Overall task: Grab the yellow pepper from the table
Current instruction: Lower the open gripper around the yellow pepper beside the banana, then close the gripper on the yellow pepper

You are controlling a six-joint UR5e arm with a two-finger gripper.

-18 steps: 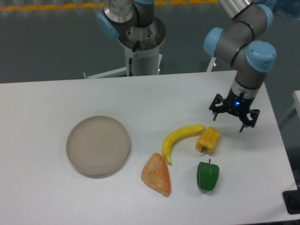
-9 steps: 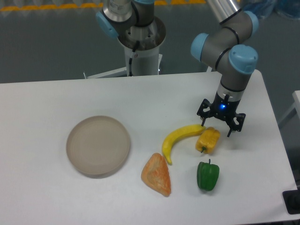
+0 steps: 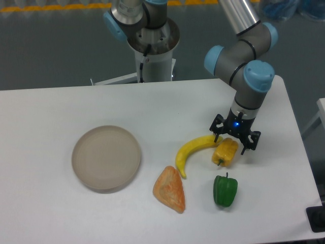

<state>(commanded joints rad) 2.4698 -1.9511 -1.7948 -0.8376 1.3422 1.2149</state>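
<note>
- The yellow pepper (image 3: 225, 152) lies on its side on the white tabletop (image 3: 61, 109), right of centre, with its short stem pointing down-left toward the near edge.
- The gripper (image 3: 233, 141) hangs directly over the pepper's far end, its dark fingers (image 3: 218, 133) spread to either side of it, one near the banana's tip and one on the right; the jaws stand wide and grasp nothing. Whether the fingertips touch the pepper or the tabletop is hard to judge from this angle.
- A small blue light glows on the gripper body just above the fingers.
- A yellow banana (image 3: 195, 150) curves just left of the pepper, its upper tip close beside it.
- A green pepper (image 3: 225, 189) stands nearer the front edge, below the yellow one and apart from it.
- An orange wedge-shaped toy food (image 3: 170, 189) lies left of the green pepper.
- A round beige plate (image 3: 106, 157) sits well apart on the left.
</note>
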